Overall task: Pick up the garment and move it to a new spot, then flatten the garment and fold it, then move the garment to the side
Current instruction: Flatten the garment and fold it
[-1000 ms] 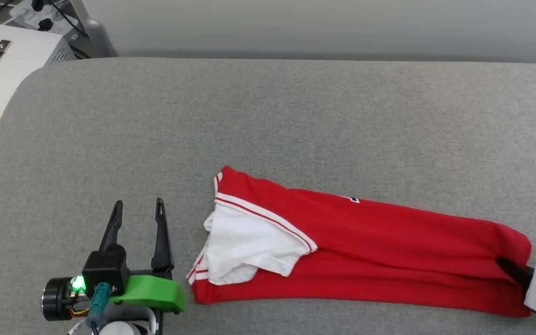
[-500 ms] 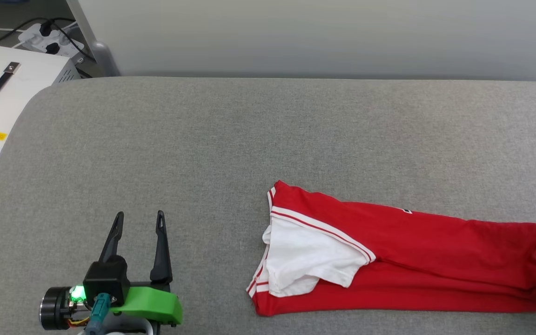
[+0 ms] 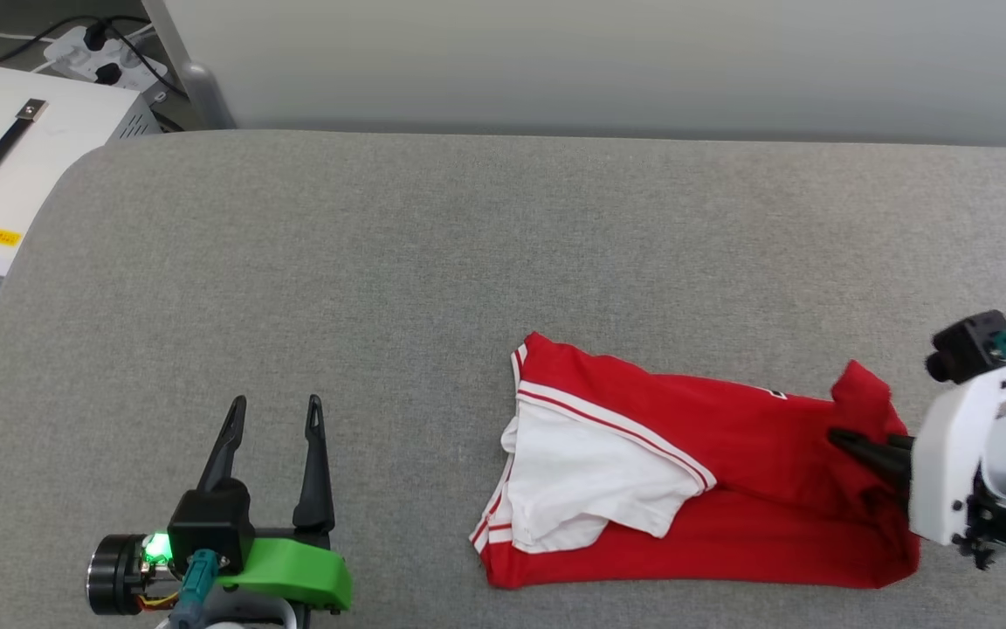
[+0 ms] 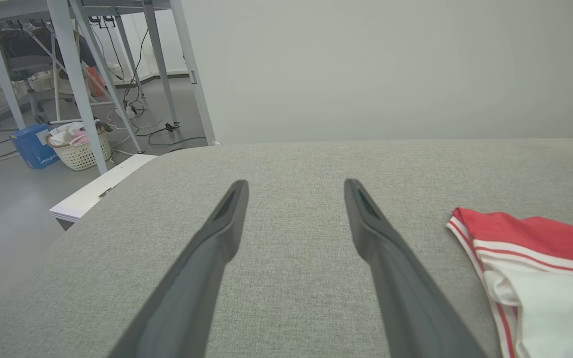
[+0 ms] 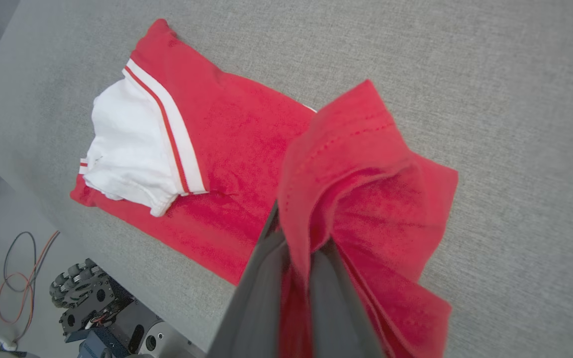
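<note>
Grey padded surface carries the garment, which lies folded into a long red band along that surface's near edge, right of its centre. White sleeve with striped trim rests on top at the band's left end. Right gripper is clenched on the band's right end; that end is raised off the surface and bunched over the fingers. Left gripper stands released, fingers spread, over the surface's near left part, well apart from the garment. White case sits beyond the surface's far left corner.
</note>
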Available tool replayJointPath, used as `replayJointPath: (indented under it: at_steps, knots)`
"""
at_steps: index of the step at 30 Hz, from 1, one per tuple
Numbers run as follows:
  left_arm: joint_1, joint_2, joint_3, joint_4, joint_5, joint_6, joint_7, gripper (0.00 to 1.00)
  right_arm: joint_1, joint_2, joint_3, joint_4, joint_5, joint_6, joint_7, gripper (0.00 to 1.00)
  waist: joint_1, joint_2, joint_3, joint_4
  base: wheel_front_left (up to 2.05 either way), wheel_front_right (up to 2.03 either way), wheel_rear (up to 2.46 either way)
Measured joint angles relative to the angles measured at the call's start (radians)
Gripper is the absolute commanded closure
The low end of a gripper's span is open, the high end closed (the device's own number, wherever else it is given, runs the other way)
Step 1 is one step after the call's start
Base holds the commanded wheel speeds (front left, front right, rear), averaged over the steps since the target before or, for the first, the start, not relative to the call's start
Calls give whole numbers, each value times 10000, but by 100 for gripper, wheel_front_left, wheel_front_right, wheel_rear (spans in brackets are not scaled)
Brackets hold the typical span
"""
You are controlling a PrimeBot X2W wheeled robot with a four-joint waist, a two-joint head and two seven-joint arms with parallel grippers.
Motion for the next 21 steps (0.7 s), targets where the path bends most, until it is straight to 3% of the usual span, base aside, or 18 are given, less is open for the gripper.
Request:
replayJointPath:
  at_steps: [11,21]
  knots:
    - [-356,-151,-63,73,165,-121,0,0,-2593,1768,2314,504,-644,0,585,100,0,0,566,261,0,0,0]
    - [-671,-255,-157,142,167,-142,0,0,-3835,3124,3810,2598,-892,0,-453,100,0,0,941,484,0,0,0]
